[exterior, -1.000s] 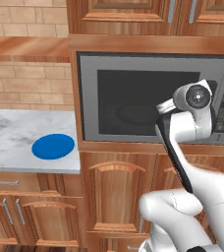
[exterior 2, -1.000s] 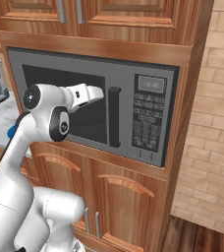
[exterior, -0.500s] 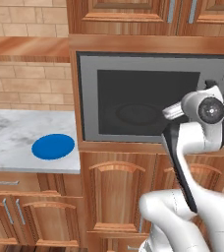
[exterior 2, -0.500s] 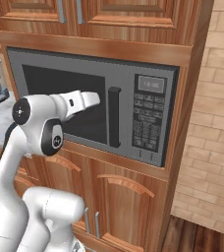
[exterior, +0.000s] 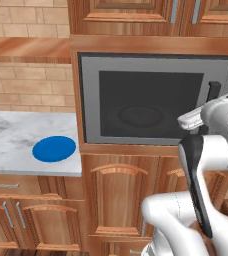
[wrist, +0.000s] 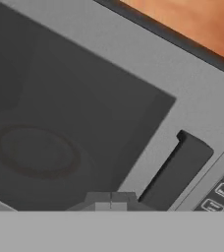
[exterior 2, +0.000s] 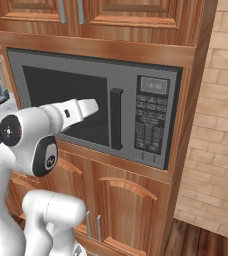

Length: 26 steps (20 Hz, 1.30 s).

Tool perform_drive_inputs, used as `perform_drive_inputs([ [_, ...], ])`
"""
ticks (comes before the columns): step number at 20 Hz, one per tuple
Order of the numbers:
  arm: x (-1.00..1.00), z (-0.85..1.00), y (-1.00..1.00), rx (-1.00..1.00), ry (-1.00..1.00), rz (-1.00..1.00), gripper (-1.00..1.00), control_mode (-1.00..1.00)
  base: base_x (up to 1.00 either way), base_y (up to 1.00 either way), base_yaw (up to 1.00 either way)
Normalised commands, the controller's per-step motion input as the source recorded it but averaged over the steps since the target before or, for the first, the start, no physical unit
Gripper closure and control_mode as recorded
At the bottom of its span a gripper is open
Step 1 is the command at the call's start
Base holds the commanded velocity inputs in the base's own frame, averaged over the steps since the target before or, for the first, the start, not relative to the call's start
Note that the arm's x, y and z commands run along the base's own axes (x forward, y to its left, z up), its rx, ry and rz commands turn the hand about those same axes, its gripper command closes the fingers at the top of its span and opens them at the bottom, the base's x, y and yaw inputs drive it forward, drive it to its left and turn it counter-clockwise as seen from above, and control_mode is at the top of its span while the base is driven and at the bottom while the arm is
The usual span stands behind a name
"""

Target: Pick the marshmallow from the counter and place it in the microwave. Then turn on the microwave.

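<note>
Drawing back from the door handle (exterior 2: 116,119) since a second ago, the gripper (exterior 2: 88,107) now hangs just before the dark glass of the microwave (exterior 2: 86,80), which is shut. Whether its jaws are released or clenched cannot be told. Through the glass the plate (wrist: 35,151) shows dimly. On the counter (exterior: 16,134), near its front right corner, lies a blue plate (exterior: 54,149). No marshmallow can be made out.

My left base view looks forward from behind the arm, taking in the microwave (exterior: 151,100) and counter (exterior: 16,150). My right base view faces that same microwave (exterior 2: 101,110) from the other side. My hand view sits close to its door handle (wrist: 175,170), tilted.
</note>
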Motion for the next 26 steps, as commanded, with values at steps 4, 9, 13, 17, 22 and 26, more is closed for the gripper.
perform_drive_inputs([
  [4,-0.43,0.21,-0.03,0.00,0.00,0.05,1.00,-1.00,0.00,0.00,0.00],
  [9,-0.31,0.15,-0.05,0.00,-0.02,0.03,1.00,-1.00,0.00,0.00,0.00],
  [13,-0.26,0.06,-0.10,0.03,0.00,0.01,1.00,-1.00,0.00,0.00,0.00],
  [17,-0.08,0.00,-0.07,0.09,0.01,0.01,1.00,-1.00,0.00,0.00,0.00],
  [22,0.00,-0.02,-0.13,0.12,0.00,0.01,1.00,-1.00,0.00,0.00,0.00],
  [26,0.00,-0.12,-0.14,0.21,0.00,-0.01,1.00,-1.00,0.00,0.00,0.00],
])
